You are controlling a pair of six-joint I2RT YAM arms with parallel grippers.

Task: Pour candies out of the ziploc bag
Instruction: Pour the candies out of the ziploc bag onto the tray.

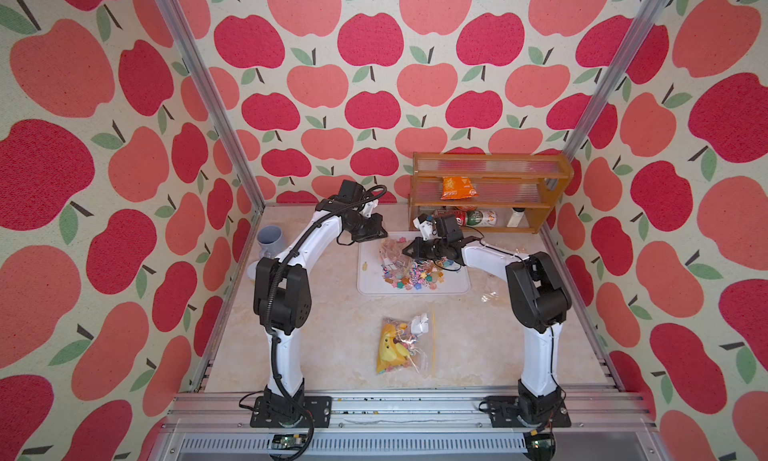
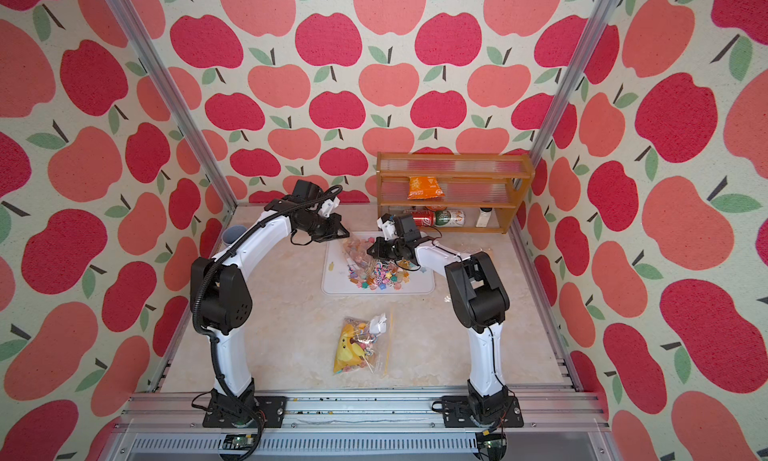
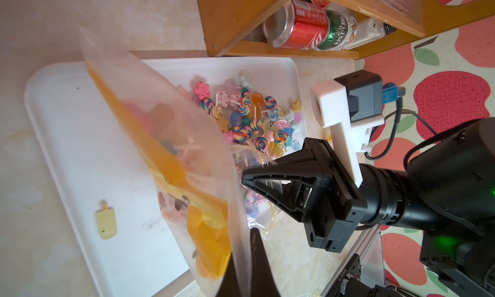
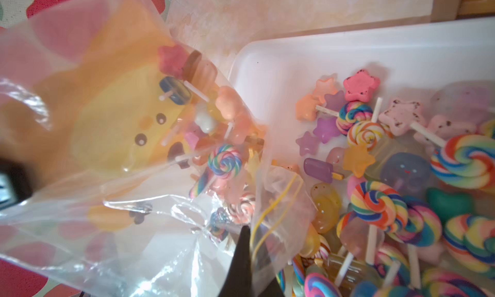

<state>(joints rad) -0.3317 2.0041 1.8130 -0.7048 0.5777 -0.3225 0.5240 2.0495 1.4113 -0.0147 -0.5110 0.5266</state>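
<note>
A clear ziploc bag (image 1: 390, 247) (image 3: 166, 137) (image 4: 112, 175) hangs tilted over the white tray (image 1: 457, 286) (image 3: 80, 137), stretched between both grippers. My left gripper (image 1: 380, 234) (image 3: 242, 244) is shut on the bag's film at one end. At the other end my right gripper (image 1: 405, 250) (image 3: 245, 179) (image 4: 253, 244) is shut on the edge with the yellow zip line. Candies (image 1: 415, 278) (image 2: 378, 278) (image 3: 254, 116) (image 4: 388, 175) lie heaped in the tray: swirled lollipops, stars and jelly shapes. More candies (image 4: 214, 148) are inside the bag, and a yellow face is printed on its film.
A second filled ziploc bag (image 1: 401, 346) lies on the table near the front. A wooden shelf (image 1: 557, 172) at the back right holds an orange packet (image 1: 457, 188) and cans (image 3: 300, 25). A grey cup (image 1: 270, 238) stands at the back left. A pale popsicle piece (image 3: 106, 223) lies alone in the tray.
</note>
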